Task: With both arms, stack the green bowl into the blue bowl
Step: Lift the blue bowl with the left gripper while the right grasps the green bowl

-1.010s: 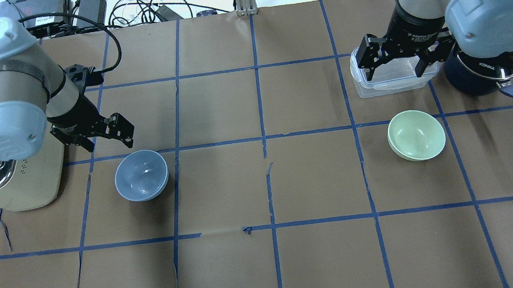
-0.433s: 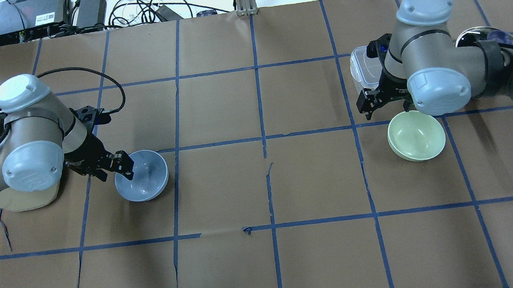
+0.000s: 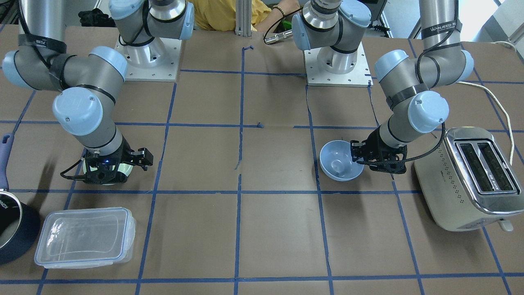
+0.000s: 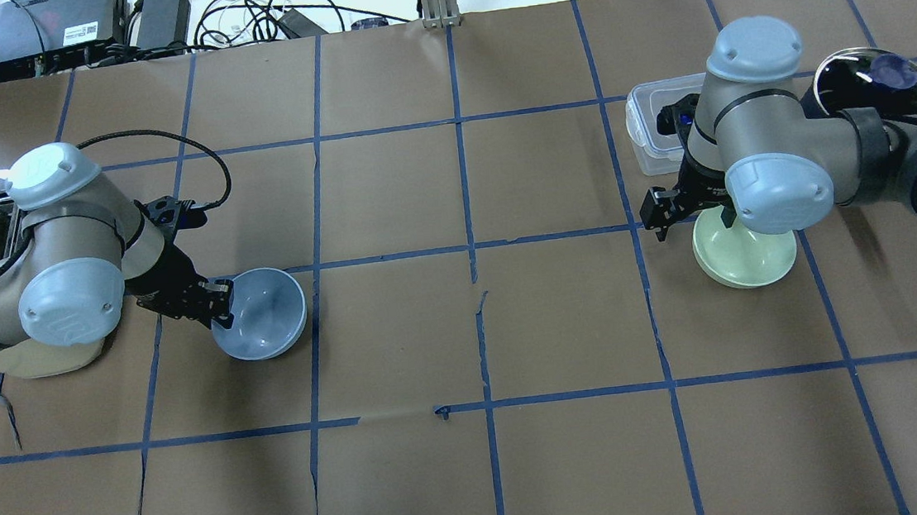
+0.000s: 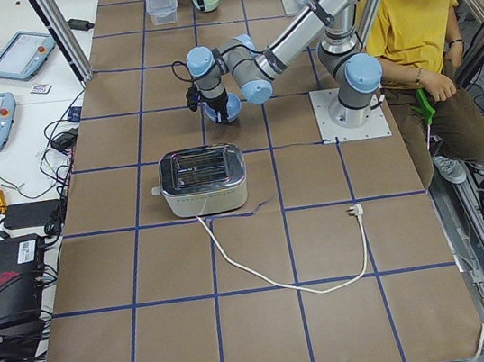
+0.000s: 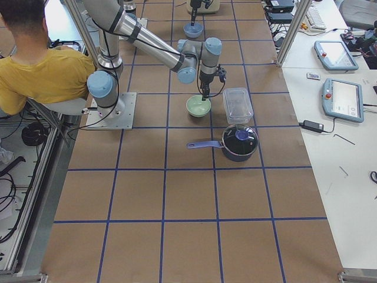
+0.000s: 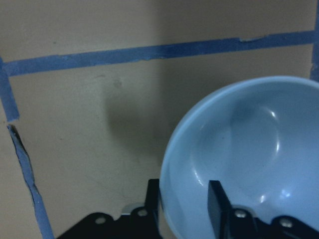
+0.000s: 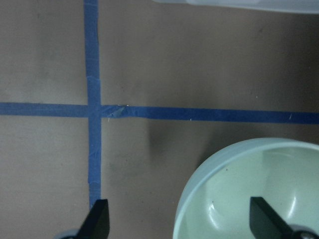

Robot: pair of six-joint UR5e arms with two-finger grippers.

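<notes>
As both drop, left gripper pinches rim of round glossy pale-blue bowl beside chrome-topped toaster; right gripper gapes astride round glossy mint-green bowl, grasp pending.

Glossy smooth green bowl and blue bowl, matt paper table cover, shiny metal toaster, clear plastic container

This is looking like a robotics lab: two robot arms are standing bolted to metal base plates on a table covered in brown paper and gridded with blue tape. Teach pendants and tangled cables are lying on white side benches, and an operator in a yellow shirt is sitting behind the robot.
</notes>
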